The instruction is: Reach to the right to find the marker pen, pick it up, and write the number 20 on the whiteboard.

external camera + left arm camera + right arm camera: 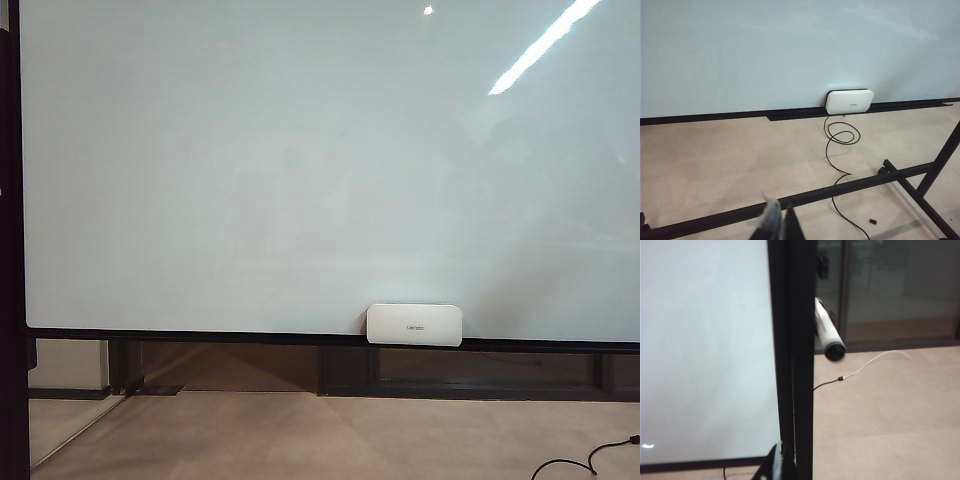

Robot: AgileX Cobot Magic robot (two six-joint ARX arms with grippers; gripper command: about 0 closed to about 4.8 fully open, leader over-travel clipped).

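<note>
The whiteboard (300,160) fills the exterior view, glossy and blank; the number 20 is not in view. Neither gripper shows in that view. In the right wrist view the marker pen (828,332), white with a black end, sticks out beside the board's dark frame post (797,365). My right gripper (782,461) is shut on nothing, low in front of that post and well short of the pen. My left gripper (781,222) hangs shut and empty above the floor, far back from the whiteboard (765,50).
A small white rounded pad (414,324) sits on the board's lower edge (850,100). A black cable (840,137) coils on the floor below it. Black stand bars (840,187) cross the floor near my left gripper. Another cable (860,371) lies beyond the post.
</note>
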